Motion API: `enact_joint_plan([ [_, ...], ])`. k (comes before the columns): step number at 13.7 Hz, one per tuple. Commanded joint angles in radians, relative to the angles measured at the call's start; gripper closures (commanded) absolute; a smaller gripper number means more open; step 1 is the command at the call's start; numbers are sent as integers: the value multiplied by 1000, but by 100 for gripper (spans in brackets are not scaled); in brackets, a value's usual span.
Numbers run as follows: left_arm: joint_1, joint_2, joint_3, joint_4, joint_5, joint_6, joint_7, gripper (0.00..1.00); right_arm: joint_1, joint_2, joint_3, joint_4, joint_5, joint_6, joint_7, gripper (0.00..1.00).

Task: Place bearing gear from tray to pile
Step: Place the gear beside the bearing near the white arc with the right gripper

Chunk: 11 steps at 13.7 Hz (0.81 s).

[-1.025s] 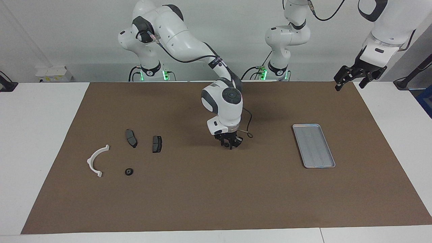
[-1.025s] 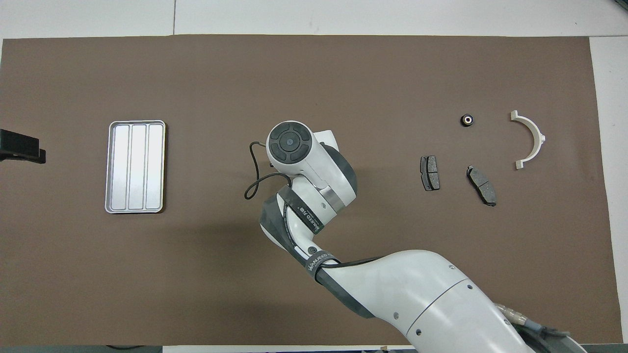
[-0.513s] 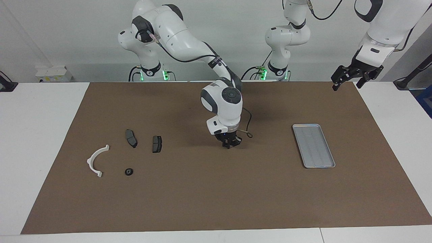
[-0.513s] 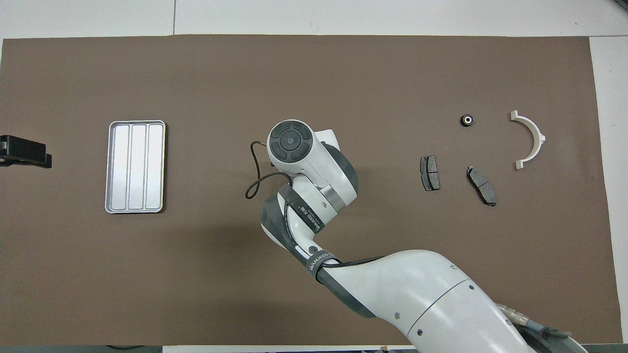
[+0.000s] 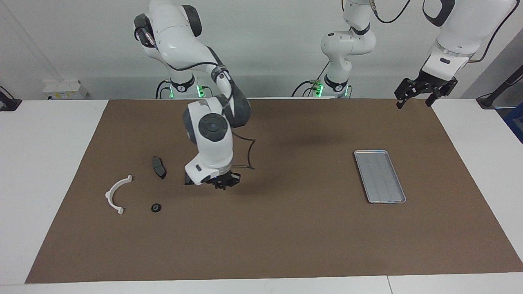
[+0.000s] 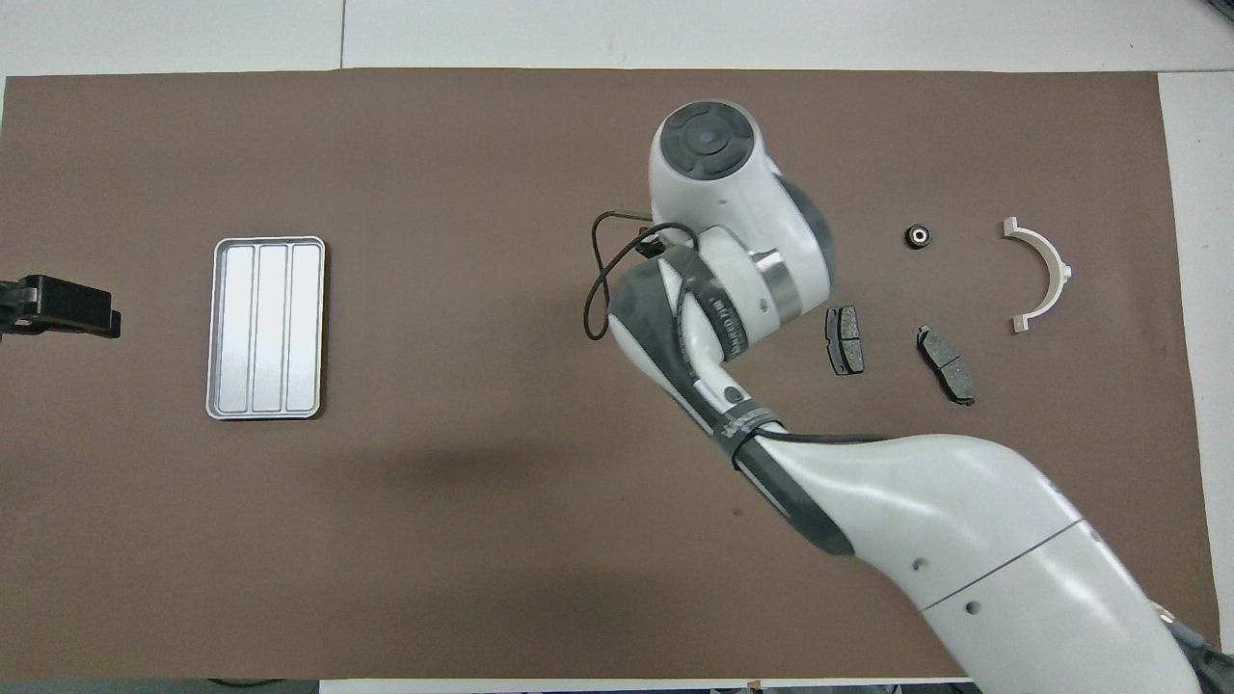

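The shallow silver metal tray (image 6: pixel 266 329) is showing three pale lengthwise panels divided by thin darker lines, on the flat brown table mat (image 6: pixel 463 540). The semicircular plastic bracket (image 6: pixel 1044 274) is reading white, the two flat brake pads (image 6: pixel 845 339) (image 6: pixel 947 363) dark grey, and the small round bearing gear (image 6: pixel 917 235) black with a light centre. Both arms are showing white shells with dark grey joints and black grippers (image 5: pixel 222 182) (image 5: pixel 425 90).

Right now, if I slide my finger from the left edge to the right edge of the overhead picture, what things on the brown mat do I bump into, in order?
Left pincer → tray → right arm's wrist → first brake pad → bearing gear → second brake pad → white bracket.
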Motion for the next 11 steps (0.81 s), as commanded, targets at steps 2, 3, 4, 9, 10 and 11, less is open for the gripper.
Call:
enact_joint_plan([
  [2,5,-52,5,-71,-12,11,19,0,-130,-23,18,-118,-6,129,-267,100],
  [3,3,-57,5,-87,-12,4,17,0,-152,-32,18,-175,-6,196,-299,100],
  [4,2,-70,5,-107,-12,2,16,0,-166,-35,18,-221,-4,254,-313,100],
  [9,-11,-72,4,-105,-12,-47,16,0,-180,-19,18,-321,-4,431,-316,100],
  [10,-14,-72,2,-102,-12,-50,16,0,-180,-17,18,-329,-4,440,-316,100],
  [11,-14,-70,2,-97,-12,-53,16,0,-180,-17,18,-329,-4,441,-315,100],
])
